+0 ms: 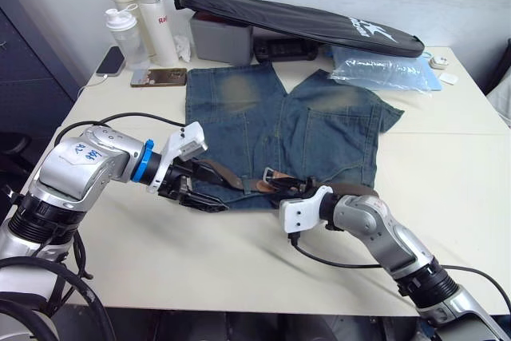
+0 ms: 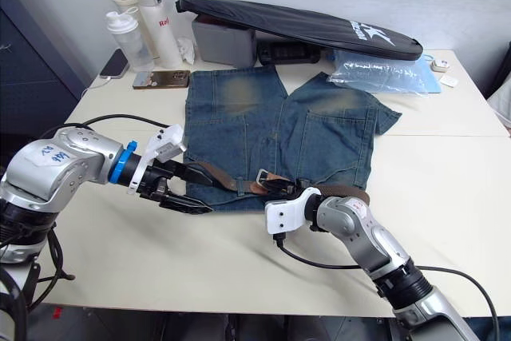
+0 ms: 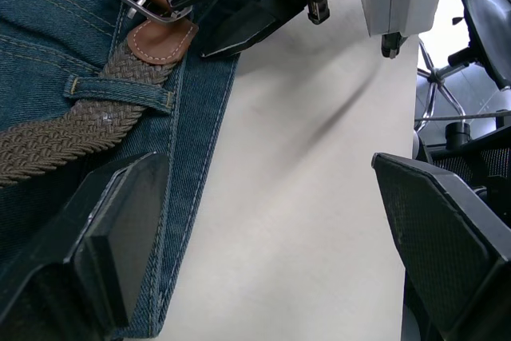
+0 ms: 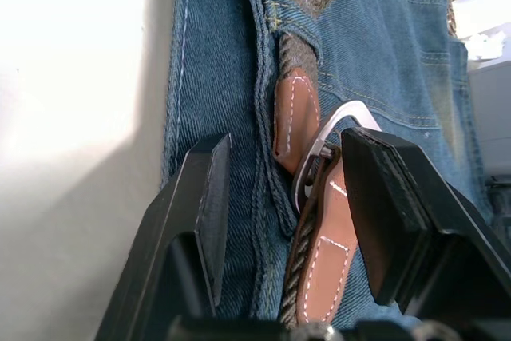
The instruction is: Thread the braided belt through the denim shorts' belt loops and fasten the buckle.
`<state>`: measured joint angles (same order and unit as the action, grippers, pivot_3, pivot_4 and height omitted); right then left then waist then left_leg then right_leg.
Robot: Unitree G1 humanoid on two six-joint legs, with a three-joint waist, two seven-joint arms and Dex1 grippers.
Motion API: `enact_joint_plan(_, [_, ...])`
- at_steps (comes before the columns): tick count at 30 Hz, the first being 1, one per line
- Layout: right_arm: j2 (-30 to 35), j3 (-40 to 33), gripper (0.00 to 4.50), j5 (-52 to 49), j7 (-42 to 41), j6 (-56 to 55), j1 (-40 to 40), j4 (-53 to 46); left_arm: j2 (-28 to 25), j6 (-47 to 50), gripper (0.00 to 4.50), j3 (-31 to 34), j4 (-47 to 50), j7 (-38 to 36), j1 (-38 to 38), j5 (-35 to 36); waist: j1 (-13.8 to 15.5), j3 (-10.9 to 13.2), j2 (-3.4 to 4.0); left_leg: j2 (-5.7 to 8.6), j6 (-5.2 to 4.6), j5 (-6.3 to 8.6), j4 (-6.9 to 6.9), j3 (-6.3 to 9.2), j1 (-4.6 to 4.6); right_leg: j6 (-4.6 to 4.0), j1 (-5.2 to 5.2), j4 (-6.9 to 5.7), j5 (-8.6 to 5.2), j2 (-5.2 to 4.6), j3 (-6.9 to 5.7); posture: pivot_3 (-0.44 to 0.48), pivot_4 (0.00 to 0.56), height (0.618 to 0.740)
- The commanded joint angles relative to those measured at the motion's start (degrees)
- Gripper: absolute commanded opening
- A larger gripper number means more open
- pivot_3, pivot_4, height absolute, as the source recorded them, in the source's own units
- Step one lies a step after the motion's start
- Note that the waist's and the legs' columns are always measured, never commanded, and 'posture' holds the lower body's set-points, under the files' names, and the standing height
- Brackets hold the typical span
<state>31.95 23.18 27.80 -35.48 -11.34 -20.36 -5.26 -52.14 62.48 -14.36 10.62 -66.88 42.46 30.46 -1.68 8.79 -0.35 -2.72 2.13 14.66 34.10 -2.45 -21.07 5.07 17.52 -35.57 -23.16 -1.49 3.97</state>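
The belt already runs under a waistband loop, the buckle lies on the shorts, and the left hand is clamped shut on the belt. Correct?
Not quite: the left hand is open, gripping nothing, as the left wrist view shows. The braided belt does pass under a belt loop, and the buckle lies on the denim shorts.

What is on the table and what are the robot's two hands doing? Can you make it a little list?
table: pale top
denim shorts: spread flat, waistband toward the robot
braided belt: lies along the waistband, under a belt loop
buckle: silver, beside the tan leather end
left gripper: open, at the waistband's edge
right gripper: open, fingers either side of the buckle
behind the shorts: bottles, phone, black bag
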Motion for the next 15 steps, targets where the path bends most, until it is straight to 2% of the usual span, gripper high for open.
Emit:
enact_joint_plan(1, [0.3, -1.2, 1.61, 0.4, 1.2, -0.9, 0.0, -0.5, 0.3, -1.1, 4.5, 2.3, 0.4, -0.2, 1.3, 0.8, 0.0, 0.0, -0.01, 0.0, 0.0, 0.0, 0.0, 0.0, 0.0, 0.0, 0.0, 0.0, 0.0, 0.0, 0.0, 0.0, 0.15, 0.74])
enact_joint_plan(15, [0.7, -1.7, 1.61, 5.1, 7.5, -6.1, 0.9, -2.3, 1.0, -0.5, 4.5, 2.5, -0.5, 0.4, 2.1, 0.8, 0.0, 0.0, 0.0, 0.0, 0.0, 0.0, 0.05, 0.0, 0.0, 0.0, 0.0, -0.02, 0.0, 0.01, 0.01, 0.0, 0.15, 0.74])
